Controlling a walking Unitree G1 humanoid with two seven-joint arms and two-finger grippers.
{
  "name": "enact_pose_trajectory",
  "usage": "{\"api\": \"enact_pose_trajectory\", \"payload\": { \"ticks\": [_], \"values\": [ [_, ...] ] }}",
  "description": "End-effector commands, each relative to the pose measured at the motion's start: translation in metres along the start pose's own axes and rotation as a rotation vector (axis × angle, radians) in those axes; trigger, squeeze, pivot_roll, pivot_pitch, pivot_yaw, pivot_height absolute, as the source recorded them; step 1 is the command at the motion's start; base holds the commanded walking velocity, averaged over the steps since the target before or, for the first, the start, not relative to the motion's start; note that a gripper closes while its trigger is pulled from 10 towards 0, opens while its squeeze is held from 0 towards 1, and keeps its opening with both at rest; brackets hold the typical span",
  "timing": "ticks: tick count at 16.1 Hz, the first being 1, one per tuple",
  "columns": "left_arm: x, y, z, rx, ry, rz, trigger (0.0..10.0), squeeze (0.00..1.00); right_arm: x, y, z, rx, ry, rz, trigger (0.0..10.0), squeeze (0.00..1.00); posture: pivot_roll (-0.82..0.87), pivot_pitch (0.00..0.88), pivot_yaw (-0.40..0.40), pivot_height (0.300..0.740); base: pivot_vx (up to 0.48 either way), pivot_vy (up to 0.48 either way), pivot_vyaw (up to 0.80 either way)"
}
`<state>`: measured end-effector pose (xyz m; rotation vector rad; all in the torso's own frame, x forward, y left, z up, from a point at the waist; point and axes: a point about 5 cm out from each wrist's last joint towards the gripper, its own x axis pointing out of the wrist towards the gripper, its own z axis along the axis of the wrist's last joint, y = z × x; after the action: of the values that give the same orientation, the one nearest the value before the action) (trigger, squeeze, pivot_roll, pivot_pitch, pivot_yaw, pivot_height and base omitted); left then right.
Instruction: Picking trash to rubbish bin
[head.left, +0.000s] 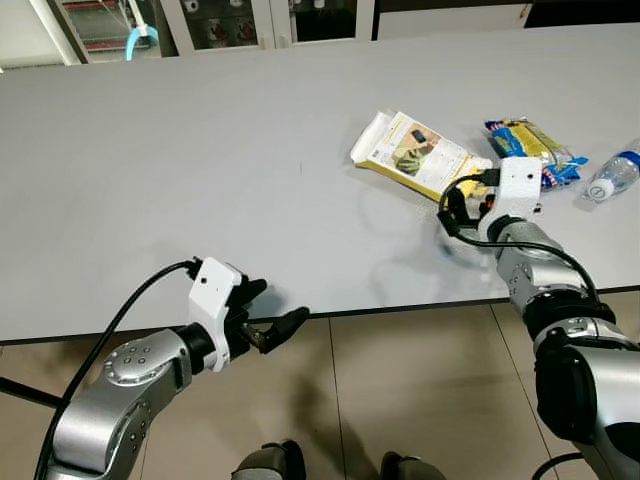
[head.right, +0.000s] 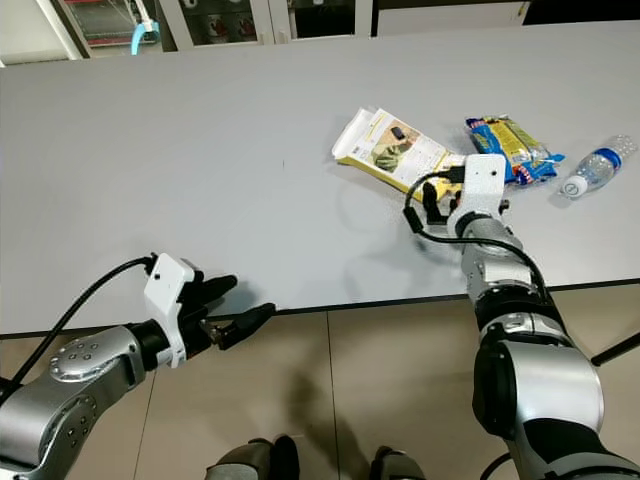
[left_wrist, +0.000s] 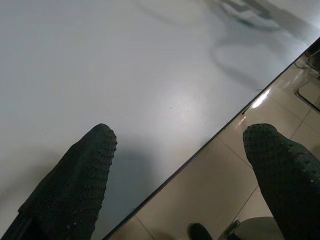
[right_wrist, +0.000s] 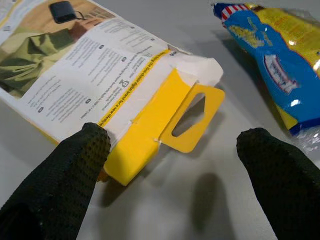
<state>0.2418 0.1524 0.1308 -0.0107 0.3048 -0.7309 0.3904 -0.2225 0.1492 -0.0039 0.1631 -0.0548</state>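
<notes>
Right gripper (right_wrist: 172, 165) jaws spread wide, straddling the hang-tab end of the yellow carton (right_wrist: 95, 85), one finger (right_wrist: 75, 165) touching its edge; carton lies flat on the table's (head.left: 200, 150) right side, blue snack bag (head.left: 530, 145) and bottle (head.left: 610, 178) beside it. Looks light, thin, crushable cardboard, so pinch the yellow tab end. Left gripper (head.left: 265, 315) released, empty, at the front edge.

I see bare tabletop (head.left: 200, 150) across the left and middle, free to cross. On the right, the yellow box (head.left: 415, 155), blue snack bag (head.left: 530, 145) and bottle (head.left: 612, 177) crowd together, with narrow gaps between.
</notes>
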Motion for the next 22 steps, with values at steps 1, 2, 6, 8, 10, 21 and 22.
{"api": "enact_pose_trajectory", "payload": {
  "ticks": [1,2,6,8,10,21,22],
  "values": [
    [-0.003,-0.002,-0.001,-0.009,0.008,-0.003,10.0,0.0,-0.001,-0.001,-0.006,0.028,0.025,-0.008,10.0,0.0,0.04,0.182,0.083,0.74,0.0,0.0,0.0],
    [-0.004,-0.002,-0.002,-0.011,0.011,-0.002,10.0,0.0,-0.001,0.0,-0.006,0.045,0.026,-0.006,10.0,0.0,0.04,0.182,0.083,0.74,0.0,0.0,0.0],
    [-0.006,-0.002,-0.003,-0.015,0.018,0.002,10.0,0.0,-0.001,0.006,-0.008,0.197,0.021,0.024,10.0,0.0,0.05,0.187,0.089,0.74,0.0,0.0,0.0],
    [-0.007,-0.002,-0.002,-0.016,0.02,0.002,10.0,0.0,0.0,0.016,-0.011,0.285,0.032,0.064,10.0,0.0,0.05,0.189,0.092,0.74,0.0,0.0,0.0],
    [-0.007,-0.002,-0.003,-0.016,0.022,0.003,10.0,0.0,0.001,0.024,-0.013,0.343,0.039,0.088,10.0,0.0,0.05,0.19,0.092,0.74,0.0,0.0,0.0],
    [-0.011,-0.002,-0.003,-0.026,0.024,0.019,10.0,0.0,0.001,0.038,-0.016,0.45,0.036,0.152,10.0,0.0,0.07,0.197,0.081,0.74,0.0,0.0,0.0],
    [-0.011,-0.003,-0.004,-0.029,0.023,0.019,10.0,0.0,0.0,0.033,-0.016,0.445,0.035,0.135,10.0,0.0,0.07,0.197,0.08,0.74,0.0,0.0,0.0]
  ]
}}
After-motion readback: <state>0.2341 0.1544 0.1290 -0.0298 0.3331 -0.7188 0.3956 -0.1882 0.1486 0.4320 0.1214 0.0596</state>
